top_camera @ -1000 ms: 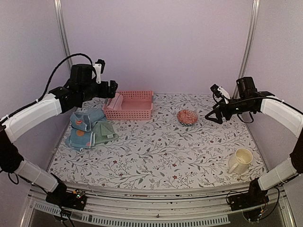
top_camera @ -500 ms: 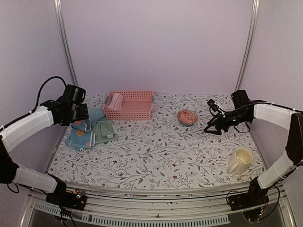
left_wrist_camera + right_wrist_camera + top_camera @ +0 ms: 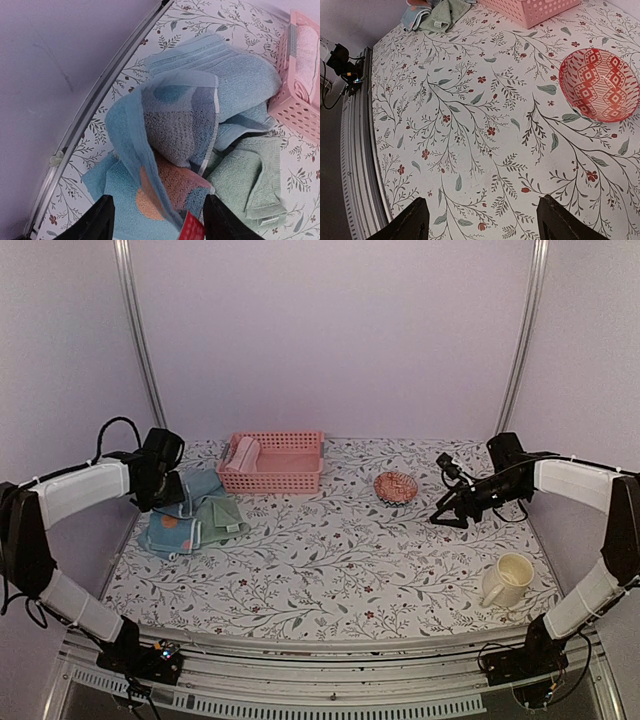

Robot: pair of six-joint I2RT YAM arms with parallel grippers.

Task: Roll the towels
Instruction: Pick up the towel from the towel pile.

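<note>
The towels lie in a heap at the table's left edge. A blue towel with orange and dark spots (image 3: pixel 165 130) (image 3: pixel 168 527) is rumpled into a raised fold. A plain light blue towel (image 3: pixel 235 75) (image 3: pixel 203 484) lies behind it and a sage green one (image 3: pixel 245 175) (image 3: pixel 224 515) to its right. A pink towel (image 3: pixel 243 453) (image 3: pixel 307 55) lies rolled in the pink basket (image 3: pixel 285 478). My left gripper (image 3: pixel 157 225) (image 3: pixel 168 498) hangs open just above the spotted towel, its fold rising between the fingers. My right gripper (image 3: pixel 487 225) (image 3: pixel 440 515) is open over bare tablecloth, far from the heap.
A red patterned bowl (image 3: pixel 396 487) (image 3: pixel 600 85) sits just left of the right gripper. A cream mug (image 3: pixel 507 580) stands near the front right. The left wall and its rail (image 3: pixel 100 95) run close beside the heap. The pink basket (image 3: pixel 300 100) borders the towels on the right.
The left arm swung down from beside the basket to the towel heap. The right arm dropped lower beside the bowl. Both pairs of jaws narrowed somewhat.
</note>
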